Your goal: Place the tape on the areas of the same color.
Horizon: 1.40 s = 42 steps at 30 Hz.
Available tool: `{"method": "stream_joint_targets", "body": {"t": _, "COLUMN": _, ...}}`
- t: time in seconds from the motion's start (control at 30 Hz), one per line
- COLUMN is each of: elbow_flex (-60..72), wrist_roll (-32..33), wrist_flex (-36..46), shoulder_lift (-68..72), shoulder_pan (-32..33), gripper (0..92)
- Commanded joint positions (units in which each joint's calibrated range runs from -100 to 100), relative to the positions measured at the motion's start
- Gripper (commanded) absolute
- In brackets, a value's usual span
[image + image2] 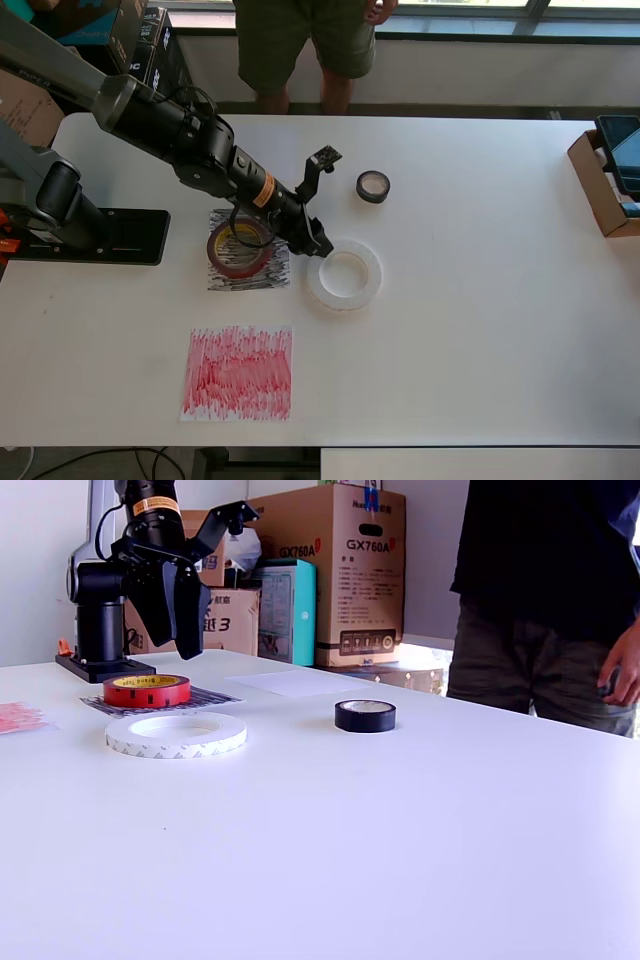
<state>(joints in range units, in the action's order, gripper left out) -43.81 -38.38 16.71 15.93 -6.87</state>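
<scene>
the red roll (238, 248) lies flat on the black sheet (249, 272), the wrong colour; the red sheet (238, 372) sits nearer the tabletop's (480, 330) front edge in the overhead view. the white ring (344, 274) rests on bare tabletop just beside the black sheet, and the black roll (373, 186) stands apart. a plain white sheet (300, 682) shows only in the exterior view, behind the rolls. the gripper (178, 630) hangs above the red roll and white ring, jaws pointing down, spread wide and holding nothing. all three rolls look light, stiff and smooth-sided, likely to slide if nudged. the best hold is probably across the wall, one jaw inside the core and one outside; the white ring's thin band may flex.
</scene>
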Motion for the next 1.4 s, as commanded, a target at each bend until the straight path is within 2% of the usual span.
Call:
{"method": "stream_joint_targets", "body": {"t": 0.0, "elbow_flex": -0.58, "wrist_roll": -0.17, "wrist_flex": -0.63, "shoulder_lift": 0.35, "shoulder_pan": -1.49, "gripper": 67.5}}
{"method": "stream_joint_targets", "body": {"t": 0.17, "elbow_flex": -1.12, "wrist_roll": -0.74, "wrist_flex": -0.63, "shoulder_lift": 0.54, "shoulder_pan": -2.28, "gripper": 69.7}}
{"method": "stream_joint_targets", "body": {"t": 0.37, "elbow_flex": -0.21, "wrist_roll": -1.23, "wrist_flex": -0.63, "shoulder_lift": 0.35, "shoulder_pan": 0.01, "gripper": 69.7}}
{"method": "stream_joint_targets", "body": {"t": 0.47, "elbow_flex": -0.4, "wrist_roll": -4.51, "wrist_flex": -0.63, "shoulder_lift": 0.26, "shoulder_pan": 0.88, "gripper": 69.7}}
{"method": "stream_joint_targets", "body": {"t": 0.57, "elbow_flex": -0.67, "wrist_roll": -10.16, "wrist_flex": -0.63, "shoulder_lift": 0.35, "shoulder_pan": 1.2, "gripper": 70.0}}
{"method": "stream_joint_targets", "body": {"t": 0.77, "elbow_flex": -1.21, "wrist_roll": -29.48, "wrist_flex": -0.63, "shoulder_lift": 0.63, "shoulder_pan": 1.2, "gripper": 70.1}}
{"method": "stream_joint_targets", "body": {"t": 1.07, "elbow_flex": -0.21, "wrist_roll": -47.9, "wrist_flex": -0.8, "shoulder_lift": 2.69, "shoulder_pan": 1.2, "gripper": 70.2}}
{"method": "stream_joint_targets", "body": {"t": 1.17, "elbow_flex": 0.42, "wrist_roll": -51.17, "wrist_flex": -0.88, "shoulder_lift": 3.06, "shoulder_pan": 0.8, "gripper": 70.2}}
{"method": "stream_joint_targets", "body": {"t": 1.37, "elbow_flex": -0.03, "wrist_roll": -50.84, "wrist_flex": -0.8, "shoulder_lift": 4.37, "shoulder_pan": 0.64, "gripper": 70.2}}
